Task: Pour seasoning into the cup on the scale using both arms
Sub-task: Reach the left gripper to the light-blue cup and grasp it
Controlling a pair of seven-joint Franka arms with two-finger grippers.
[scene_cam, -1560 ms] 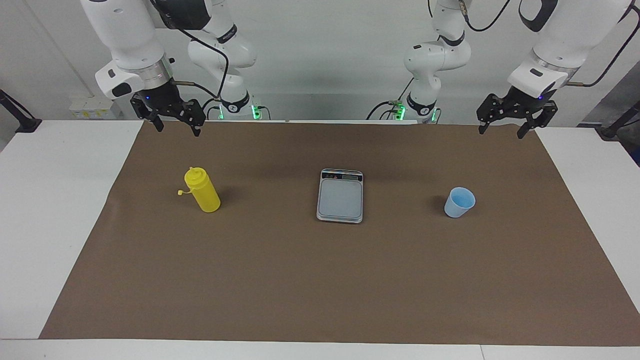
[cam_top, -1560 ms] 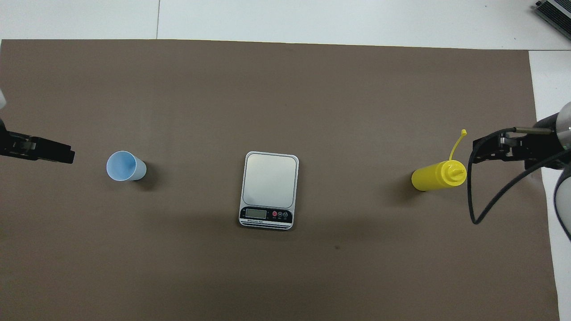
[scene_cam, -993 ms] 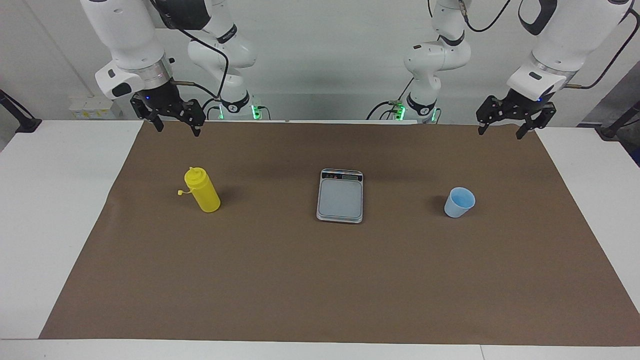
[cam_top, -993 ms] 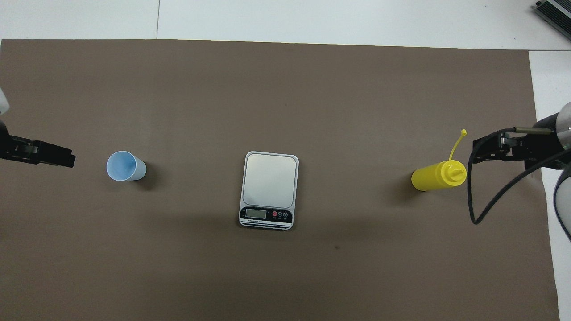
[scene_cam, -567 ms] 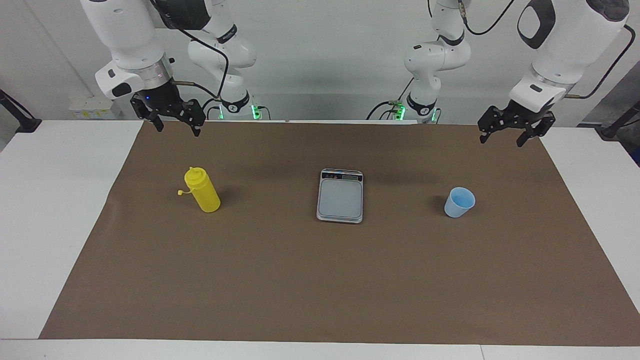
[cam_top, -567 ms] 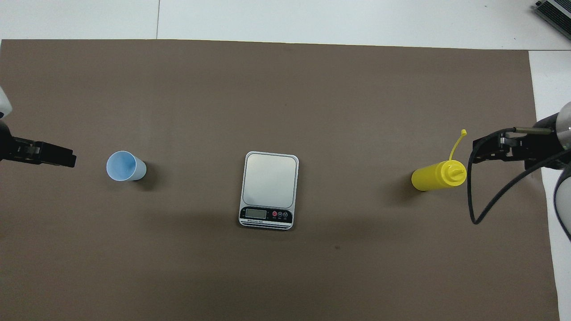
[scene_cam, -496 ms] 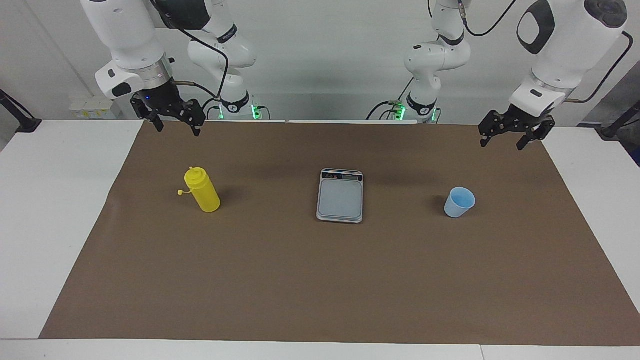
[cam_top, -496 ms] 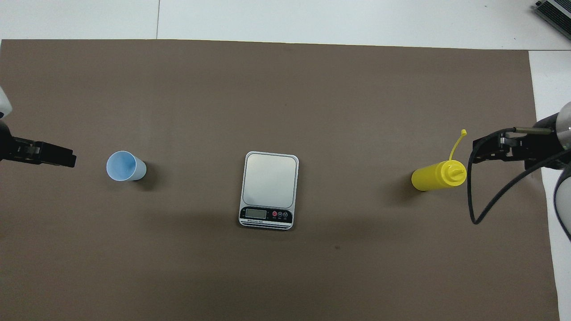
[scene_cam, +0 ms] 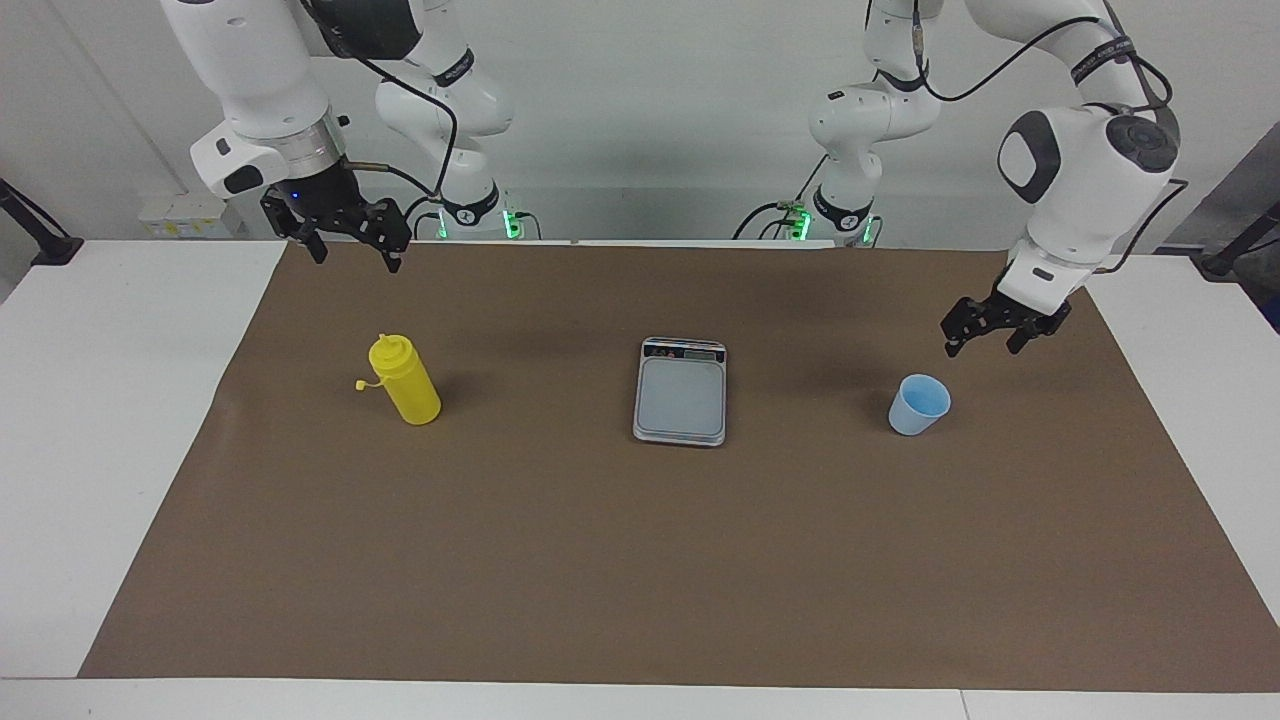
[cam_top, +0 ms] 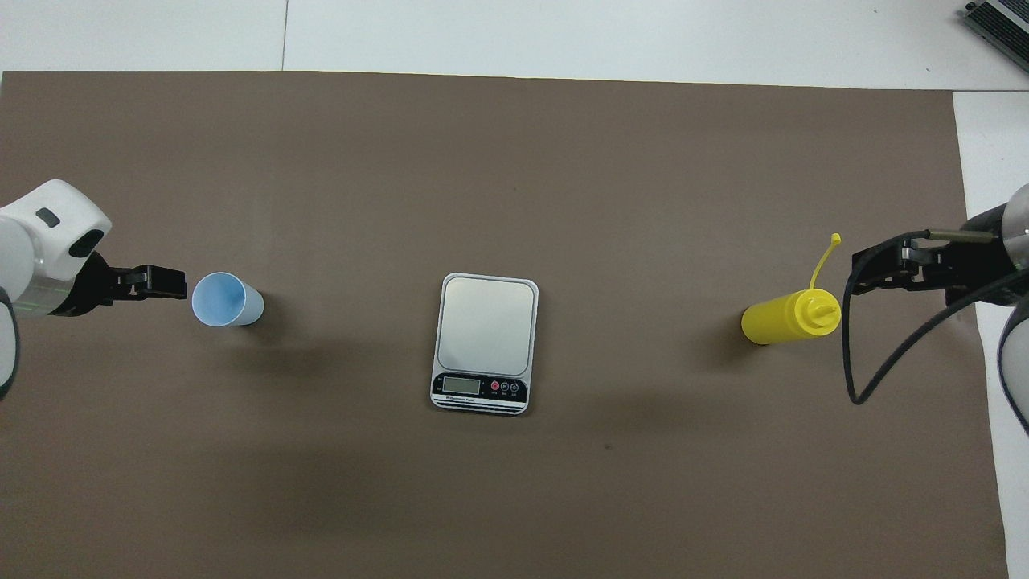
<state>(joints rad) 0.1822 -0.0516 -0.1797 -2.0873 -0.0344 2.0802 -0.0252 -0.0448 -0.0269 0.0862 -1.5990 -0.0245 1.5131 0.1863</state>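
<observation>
Fingers spread, the left hand (scene_cam: 985, 338) hangs empty over the brown mat (scene_cam: 640, 560) just beside the light blue cup (scene_cam: 919, 404), apart from it. The cup stands upright toward the left arm's end of the bench (scene_cam: 80, 420). The kitchen scale (scene_cam: 681, 391) lies mid-mat, its plate bare. The yellow squeeze bottle (scene_cam: 404, 380) stands toward the right arm's end, where the right hand (scene_cam: 345, 245) waits raised, fingers apart.
</observation>
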